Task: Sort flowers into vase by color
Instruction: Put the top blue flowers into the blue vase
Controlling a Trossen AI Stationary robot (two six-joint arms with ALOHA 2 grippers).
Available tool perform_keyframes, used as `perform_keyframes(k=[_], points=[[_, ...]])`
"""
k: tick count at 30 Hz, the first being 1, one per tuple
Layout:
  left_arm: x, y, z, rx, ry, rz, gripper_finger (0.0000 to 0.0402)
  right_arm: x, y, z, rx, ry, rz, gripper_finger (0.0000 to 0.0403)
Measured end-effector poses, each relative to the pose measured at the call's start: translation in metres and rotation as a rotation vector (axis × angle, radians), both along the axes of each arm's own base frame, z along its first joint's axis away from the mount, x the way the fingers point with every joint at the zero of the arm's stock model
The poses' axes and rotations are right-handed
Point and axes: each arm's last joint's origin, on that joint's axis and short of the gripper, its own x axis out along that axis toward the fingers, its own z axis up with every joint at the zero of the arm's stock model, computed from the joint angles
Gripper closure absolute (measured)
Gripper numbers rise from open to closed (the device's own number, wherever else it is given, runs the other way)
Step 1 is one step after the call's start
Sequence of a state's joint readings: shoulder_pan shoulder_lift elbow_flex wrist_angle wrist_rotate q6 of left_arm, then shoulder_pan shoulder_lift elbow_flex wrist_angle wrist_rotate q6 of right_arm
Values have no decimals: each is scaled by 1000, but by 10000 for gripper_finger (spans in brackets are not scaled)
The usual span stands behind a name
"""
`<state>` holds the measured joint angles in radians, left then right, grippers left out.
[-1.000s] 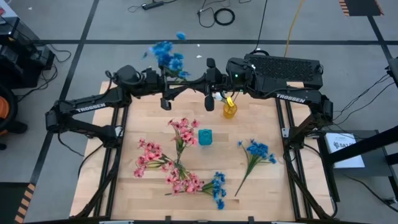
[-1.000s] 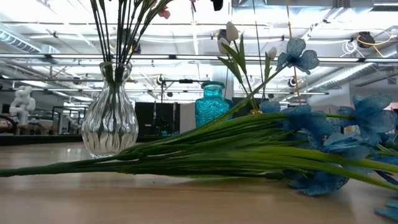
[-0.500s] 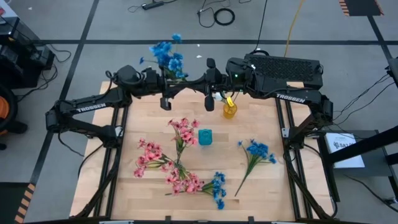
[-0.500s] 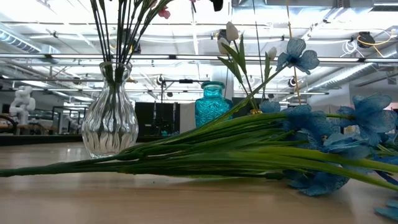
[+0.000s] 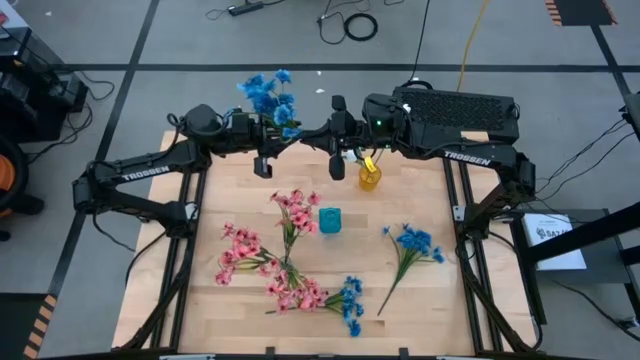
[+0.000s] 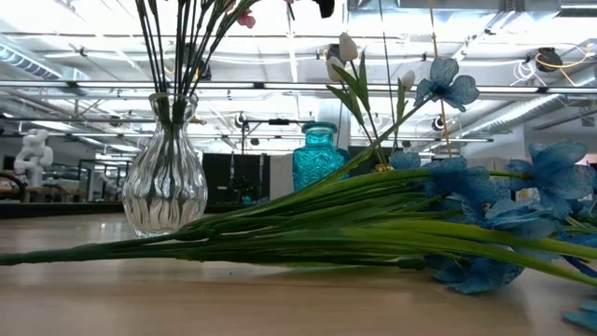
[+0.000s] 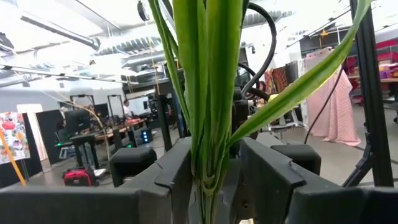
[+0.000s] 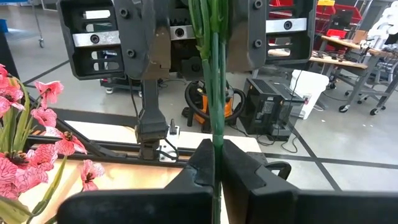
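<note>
A blue flower spray (image 5: 268, 95) stands up over the table's far edge, held between both arms. My left gripper (image 7: 211, 177) has closed on its leafy green stem. My right gripper (image 8: 214, 163) faces it from the table's right, shut on the thin stem lower down. On the table, a yellow vase (image 5: 370, 178) holds white buds, a teal vase (image 5: 329, 220) stands at the middle, and a clear vase (image 6: 166, 182) holds dark stems. Pink flowers (image 5: 262, 262) and other blue sprays (image 5: 410, 243) lie flat on the wood. My left gripper pinches the thick leafy part of the stem (image 7: 210, 143) between its two fingers (image 7: 177, 174), coming nearly level from the table's left and lying across it. The stem rises upright from the hold, clear of the table. My right gripper pinches the bare thin stem (image 8: 215, 134) between its fingers (image 8: 200, 163), level from the table's right and across the stem. The stem runs straight up past the fingers to the left gripper's hold.
Another blue spray (image 5: 350, 300) lies near the front edge beside the pink flowers. In the low view a long spray (image 6: 373, 229) lies across the table in front of the vases. Bare wood shows at the table's left and right sides.
The blue spray's blossom head has swayed a little above the grippers and settled. Both arms have kept their places at the far middle of the table.
</note>
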<state>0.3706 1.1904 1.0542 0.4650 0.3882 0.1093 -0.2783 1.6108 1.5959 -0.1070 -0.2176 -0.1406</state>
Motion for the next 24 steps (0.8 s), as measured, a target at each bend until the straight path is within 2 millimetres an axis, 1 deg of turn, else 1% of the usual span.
perform_keyframes(k=[6,8,11,17,20,24], points=[[-2,-1,2,-21,-7,-9,266,0,0,0,4,2,0,402],[-4,-1,3,-22,-6,-8,273,0,0,0,9,4,-1,402],[-6,-2,4,-19,-14,-8,297,0,0,0,13,3,-1,402],[-7,-3,5,-20,-13,-4,368,0,1,-1,32,6,0,398],[-7,-3,4,-23,-3,-7,387,1,3,-2,41,18,1,368],[-9,-3,1,-44,43,-9,382,-9,6,1,43,62,-8,299]])
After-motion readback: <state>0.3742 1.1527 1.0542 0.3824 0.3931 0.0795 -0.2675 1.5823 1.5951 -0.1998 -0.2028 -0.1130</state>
